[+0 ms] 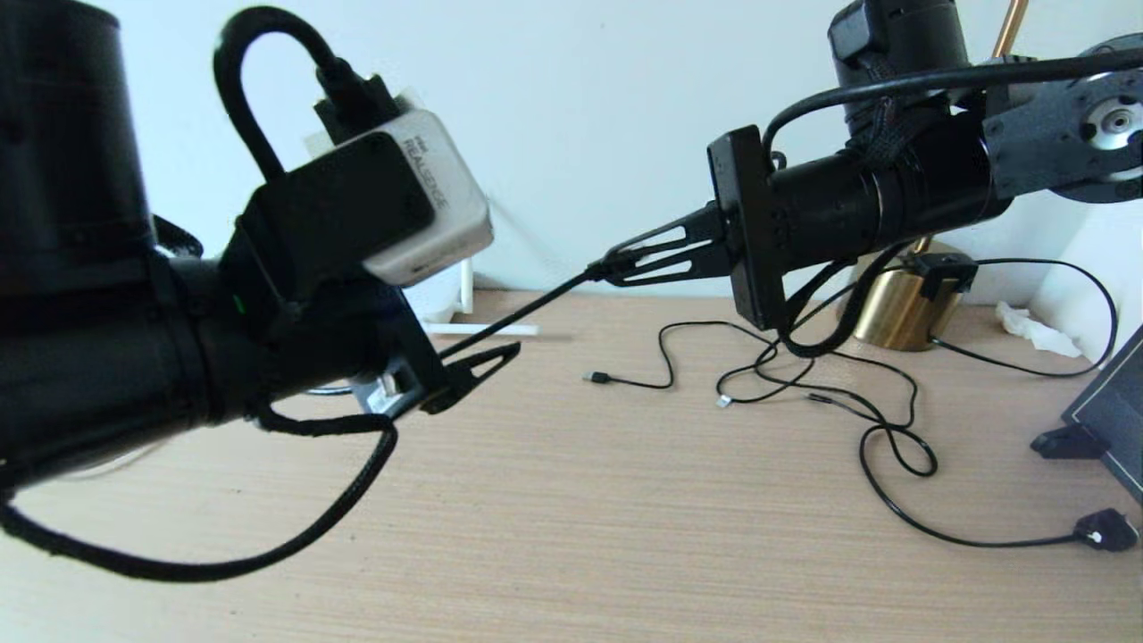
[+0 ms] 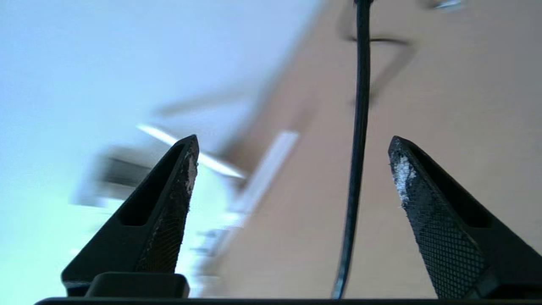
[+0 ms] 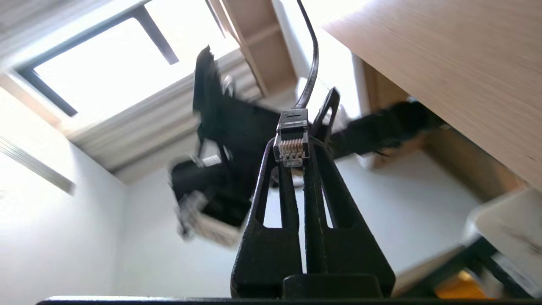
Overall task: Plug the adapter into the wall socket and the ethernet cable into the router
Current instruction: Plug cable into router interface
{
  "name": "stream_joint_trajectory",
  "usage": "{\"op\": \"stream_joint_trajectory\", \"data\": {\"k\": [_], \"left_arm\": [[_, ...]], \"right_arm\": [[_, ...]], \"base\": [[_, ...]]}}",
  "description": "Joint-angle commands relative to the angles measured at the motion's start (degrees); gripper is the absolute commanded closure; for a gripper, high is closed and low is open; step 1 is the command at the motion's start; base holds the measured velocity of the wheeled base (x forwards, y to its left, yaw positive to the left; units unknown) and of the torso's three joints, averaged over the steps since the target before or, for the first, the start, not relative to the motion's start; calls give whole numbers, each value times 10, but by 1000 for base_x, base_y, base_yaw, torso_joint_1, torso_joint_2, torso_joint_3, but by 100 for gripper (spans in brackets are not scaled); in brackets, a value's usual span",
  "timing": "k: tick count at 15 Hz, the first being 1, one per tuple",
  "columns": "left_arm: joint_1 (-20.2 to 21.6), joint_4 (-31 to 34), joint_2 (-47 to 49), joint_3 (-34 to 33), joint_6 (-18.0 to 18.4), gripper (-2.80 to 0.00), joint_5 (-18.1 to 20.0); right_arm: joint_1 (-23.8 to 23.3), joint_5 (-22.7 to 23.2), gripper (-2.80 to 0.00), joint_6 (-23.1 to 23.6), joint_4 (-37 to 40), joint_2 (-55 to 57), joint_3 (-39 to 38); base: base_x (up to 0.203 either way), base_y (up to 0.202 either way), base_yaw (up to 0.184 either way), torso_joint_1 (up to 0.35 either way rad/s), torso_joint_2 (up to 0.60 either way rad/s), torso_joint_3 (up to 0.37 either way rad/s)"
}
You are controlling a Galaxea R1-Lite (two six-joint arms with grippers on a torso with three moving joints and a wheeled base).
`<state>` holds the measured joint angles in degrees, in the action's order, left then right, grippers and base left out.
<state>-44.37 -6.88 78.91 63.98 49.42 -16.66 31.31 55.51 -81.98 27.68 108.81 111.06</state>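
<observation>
Head view puts the left arm nearest, filling the lower left, with the left gripper (image 1: 473, 371) reaching toward mid-frame above the tabletop (image 1: 625, 500). Its jaws stand wide apart in the left wrist view, and the ethernet cable (image 2: 358, 140) runs through the gap between them without touching either finger, so that gripper holds nothing. Just beyond, the cable stretches taut and slanting up to the right gripper (image 1: 600, 266), which comes in from the upper right. That gripper is clamped tight on the cable's end; in the right wrist view the clear clip plug (image 3: 291, 144) sits pinched at the fingertips, contacts facing the camera.

Further back on the tabletop lie loose thin black cables (image 1: 830, 402), a brass lamp base (image 1: 897, 308) and a dark stand (image 1: 1107, 420) at the right edge. Against the wall behind the left arm, part of a white object, probably the router (image 1: 460, 295), peeks out. Neither adapter nor wall socket is identifiable.

The ethernet step appears to be in hand, with the plug now carried by the right gripper alone. The next move likely calls for turning the plug to match a router port and steering it past the left arm, which blocks the path.
</observation>
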Motion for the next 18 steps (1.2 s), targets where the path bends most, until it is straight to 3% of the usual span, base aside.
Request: {"op": "stream_joint_trajectory", "data": {"k": [1,4,5,7,10,15,18], "left_arm": [[-7,-94,6,-19,120,-280,-14],[-11,-248,26,-35,264,-280,-5],[-27,-277,24,-48,286,-280,9],[-54,-288,6,-76,288,-280,27],[-57,-314,-22,-121,260,-280,73],[-57,-320,-74,-192,227,-280,104],[-56,-418,-53,-231,225,-280,134]], "right_arm": [[1,-4,0,-36,-14,10,1],[1,-2,0,-53,-17,10,1],[1,1,0,-54,-19,9,1],[1,13,0,-57,-34,7,0],[0,28,0,-60,-54,4,2],[-5,58,0,-68,-69,4,1],[-5,80,0,-68,-67,5,-3]], "base": [[0,0,0,0,0,0],[0,0,0,0,0,0],[0,0,0,0,0,0],[0,0,0,0,0,0],[0,0,0,0,0,0],[0,0,0,0,0,0],[0,0,0,0,0,0]]}}
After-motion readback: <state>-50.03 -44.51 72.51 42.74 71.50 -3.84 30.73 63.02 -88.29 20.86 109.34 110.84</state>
